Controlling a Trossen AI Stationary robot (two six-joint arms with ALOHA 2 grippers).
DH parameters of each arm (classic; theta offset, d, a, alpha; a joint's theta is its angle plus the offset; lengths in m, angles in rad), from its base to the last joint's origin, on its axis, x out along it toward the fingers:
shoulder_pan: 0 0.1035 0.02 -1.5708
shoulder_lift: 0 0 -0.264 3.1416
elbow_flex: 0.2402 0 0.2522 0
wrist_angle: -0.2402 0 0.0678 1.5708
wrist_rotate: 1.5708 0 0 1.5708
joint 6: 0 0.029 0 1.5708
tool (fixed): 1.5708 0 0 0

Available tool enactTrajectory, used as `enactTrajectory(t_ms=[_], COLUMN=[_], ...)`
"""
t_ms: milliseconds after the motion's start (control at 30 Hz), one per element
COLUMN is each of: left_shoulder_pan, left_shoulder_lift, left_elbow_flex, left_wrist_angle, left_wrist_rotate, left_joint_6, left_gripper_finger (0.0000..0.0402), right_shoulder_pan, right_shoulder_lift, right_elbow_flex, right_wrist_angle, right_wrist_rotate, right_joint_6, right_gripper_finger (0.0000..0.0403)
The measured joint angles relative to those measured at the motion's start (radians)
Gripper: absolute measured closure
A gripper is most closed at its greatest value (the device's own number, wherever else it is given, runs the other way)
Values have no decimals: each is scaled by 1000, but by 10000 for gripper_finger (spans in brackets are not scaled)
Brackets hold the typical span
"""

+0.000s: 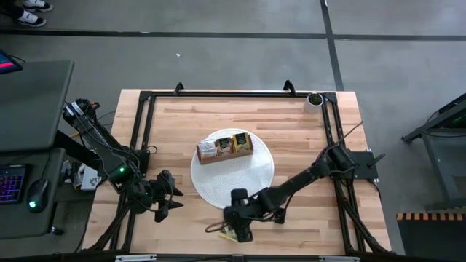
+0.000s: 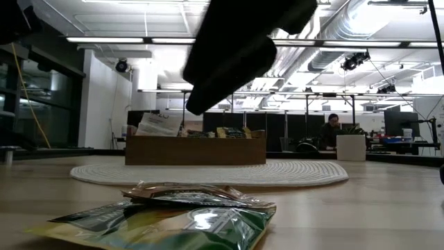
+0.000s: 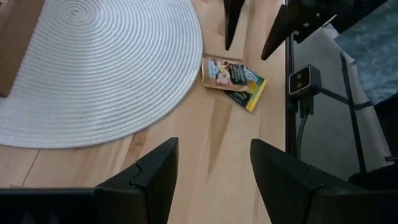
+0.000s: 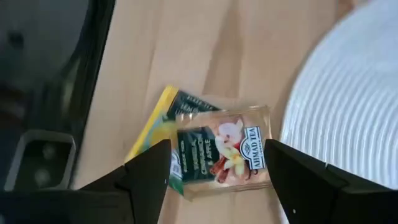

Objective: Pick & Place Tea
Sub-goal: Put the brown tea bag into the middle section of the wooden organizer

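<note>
Right gripper [image 1: 240,231] sits straight over the two tea packets [image 1: 230,233] at the near edge of the tabletop [image 1: 306,145], jaws apart and empty. In the right wrist view the packets [image 4: 211,152] lie between the two fingers [image 4: 146,177], below them and not touched.

Stack: a tan and dark green packet with flower and cinnamon print lies on top of a green and yellow one, skewed, so the lower one pokes out to one side. Both are off the white mat [image 1: 251,182], just beside its rim, well apart from the wooden box [image 1: 224,148] on the mat's far half. The box already holds more packets standing on edge.

Geometry that matters: the top packet's long side runs roughly across the gap between the jaws, so a straight drop looks like it would pinch across its length, probably catching both packets unless the jaws bite only the upper edge.

Left gripper [image 1: 169,196] waits at the mat's left side, jaws apart, nothing in them. It's clearly farther from the packets, so this is the right arm's job.

Materials: packets are thin, flat, glossy foil or film, crinkled at the edges in the low view [image 2: 180,212], slippery and barely raised off the wood. Mat is coiled woven cord. Tabletop is smooth butcher-block planks.
</note>
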Motion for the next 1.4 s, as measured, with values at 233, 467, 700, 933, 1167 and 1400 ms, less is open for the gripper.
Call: enactTrajectory(t_ms=[233, 467, 700, 933, 1167, 1400], left_shoulder_pan=[0, 0, 0, 0, 0, 0], left_shoulder_lift=[0, 0, 0, 0, 0, 0], left_elbow_flex=[0, 0, 0, 0, 0, 0], left_wrist_angle=[0, -2, -1, -1, -1, -1], left_wrist_rotate=[19, 22, 22, 22, 23, 23], left_joint_6=[0, 0, 0, 0, -1, -1], left_gripper_finger=[202, 202, 202, 202, 202, 202], right_shoulder_pan=[-2, -2, -5, -4, -4, -7], right_shoulder_lift=[18, 63, 66, 110, 136, 177], right_elbow_flex=[1, 0, 0, 1, 5, 7], right_wrist_angle=[-10, 1, 0, 13, 22, 21], right_wrist_rotate=[-9, -40, -8, -36, -30, -71], right_joint_6=[-108, -97, -97, -97, -71, 19], right_gripper_finger=[148, 148, 148, 148, 148, 149])
